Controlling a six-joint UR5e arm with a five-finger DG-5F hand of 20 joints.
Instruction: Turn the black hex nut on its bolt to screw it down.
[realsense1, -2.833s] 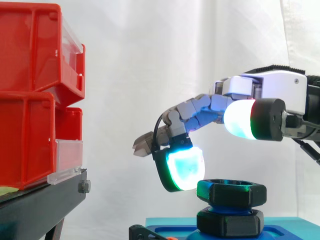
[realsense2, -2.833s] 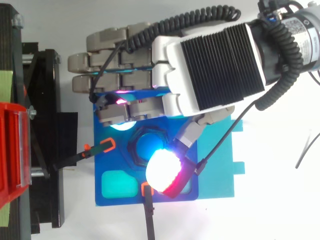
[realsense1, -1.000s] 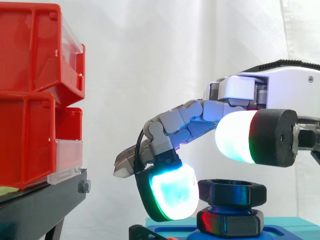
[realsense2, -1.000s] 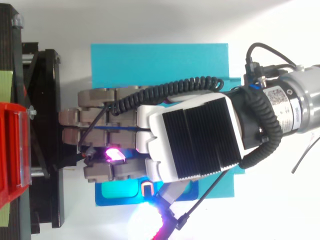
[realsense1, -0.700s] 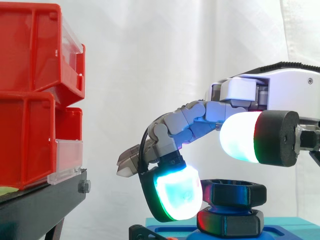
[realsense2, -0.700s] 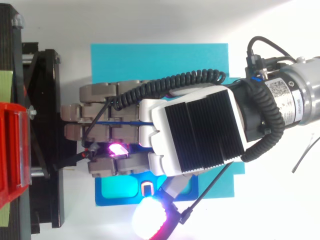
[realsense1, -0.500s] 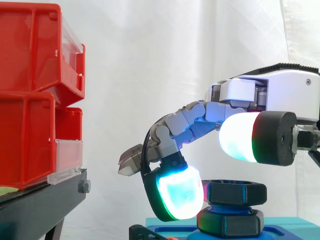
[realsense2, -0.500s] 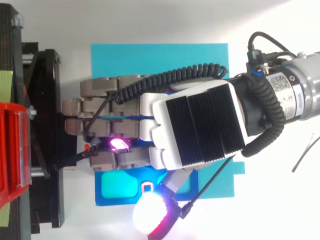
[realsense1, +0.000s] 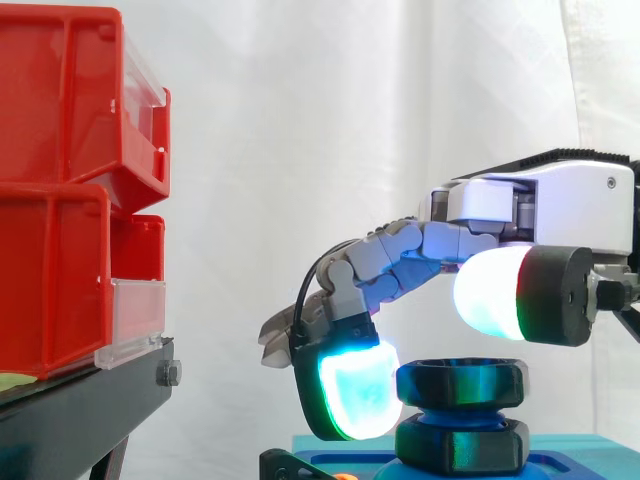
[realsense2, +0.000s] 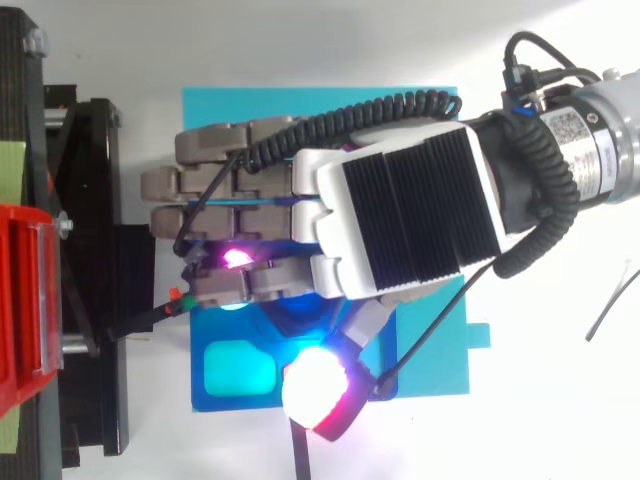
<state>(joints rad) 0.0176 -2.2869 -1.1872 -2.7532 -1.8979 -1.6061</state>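
Turning the nut is the step I judge myself to be in: my hand hangs over the black hex nut, which sits high on its bolt, above a second black hex piece on the blue base. My hand is loosely spread and grips nothing. One bent finger's glowing pad lies at the nut's left face, touching it or just beside it, and the thumb pad sits higher, off the nut. Next I would need the thumb against the opposite face, then a sweep round the bolt. Well to the left, two red bins are stacked on a black stand; I cannot see what they hold. The base's teal pocket looks bare.
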